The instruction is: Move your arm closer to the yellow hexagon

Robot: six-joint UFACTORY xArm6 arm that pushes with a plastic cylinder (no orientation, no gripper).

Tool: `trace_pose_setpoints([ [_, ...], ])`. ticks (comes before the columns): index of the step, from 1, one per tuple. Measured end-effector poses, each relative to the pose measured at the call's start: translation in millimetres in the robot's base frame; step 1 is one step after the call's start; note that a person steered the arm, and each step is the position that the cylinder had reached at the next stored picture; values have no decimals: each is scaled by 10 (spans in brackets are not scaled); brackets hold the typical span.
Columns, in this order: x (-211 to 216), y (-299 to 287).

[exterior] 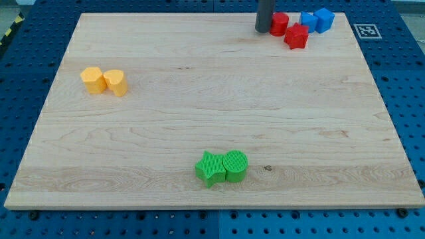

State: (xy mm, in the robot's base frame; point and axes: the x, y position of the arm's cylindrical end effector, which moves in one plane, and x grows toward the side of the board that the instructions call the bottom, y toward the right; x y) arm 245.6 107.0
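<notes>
- The yellow hexagon (93, 79) sits near the view's left edge of the wooden board (199, 119), well apart from my tip (263, 30), far toward the view's left and somewhat lower than it.
- Touching the hexagon on the side toward my tip is a second yellow block (116, 82) with a rounded top; its exact shape is hard to make out.
- My tip is a plain dark rod with nothing to clasp or release; it rests at the board's top edge, and its upper length is cut off by the view's top.
- Just beside my tip on the view's right is a red block (279, 23), apparently touching it; the rod hides part of its near side.
- A second red block (296, 36) lies a little further right and lower.
- Beyond them are two blue blocks (307, 20) (324, 19), close together, shapes unclear.
- Far below my tip, near the board's bottom edge, a ribbed green star (210, 168) touches a ribbed green cylinder (235, 164).
- The board is pale grained wood on a blue perforated table (398, 79).
</notes>
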Motion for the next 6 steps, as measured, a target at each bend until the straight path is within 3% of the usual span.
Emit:
trace_pose_setpoints([
  [1, 81, -369],
  [4, 702, -3619],
  [6, 1483, -3898],
])
